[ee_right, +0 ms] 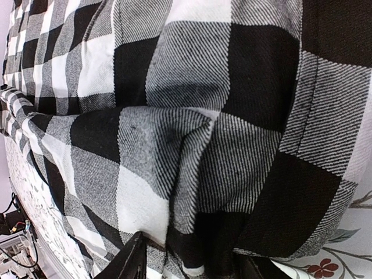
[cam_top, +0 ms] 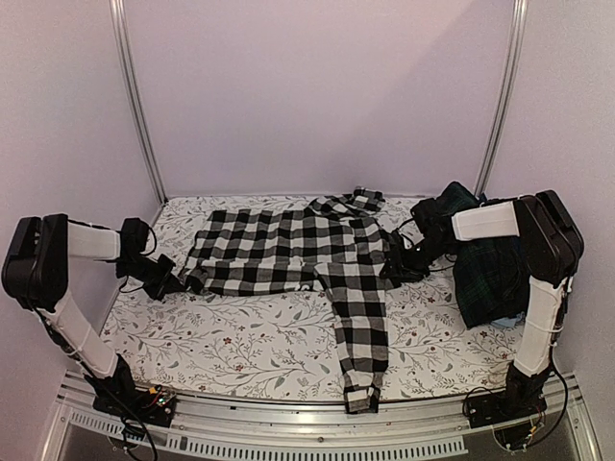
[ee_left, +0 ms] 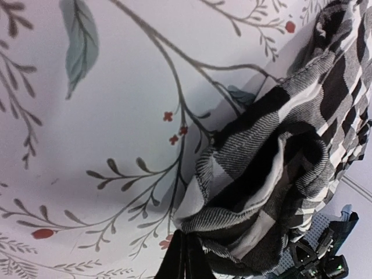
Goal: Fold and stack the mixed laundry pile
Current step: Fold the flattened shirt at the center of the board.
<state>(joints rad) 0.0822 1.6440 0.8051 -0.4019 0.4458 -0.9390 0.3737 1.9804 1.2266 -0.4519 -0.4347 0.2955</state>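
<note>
Left arm: upper link rises from the base to a high elbow at the far left, and the forearm runs back inward and dips. The left tool [cam_top: 171, 280] sits low at the left hem of the checked shirt [cam_top: 288, 245]. It is clamped on that hem. In the left wrist view the fingers [ee_left: 179, 258] are pressed together with a bunched roll of cloth pinched in them.

Right arm mirrors it, with the elbow high at the far right and the forearm angled in and down. The right tool [cam_top: 402, 264] is at the shirt's right edge. In the right wrist view a puckered ridge of fabric drops between its fingers [ee_right: 131, 258] — we read that as not yet a grip on the shirt, jaws partly apart around the fold.

The shirt lies spread across the middle of the worktop between the two tools. Its collar is toward the right, and one sleeve runs toward us with the cuff at the near edge. The cloth is a woven twill in big black, white and grey squares, soft and creased, with a stitched hem.

The plaid garment [cam_top: 490, 274] is dark green-navy and lies heaped at the right, under the right forearm — just beside the shirt.

The floral covering [cam_top: 250, 336] is smooth white with grey sprigs and small red buds.
</note>
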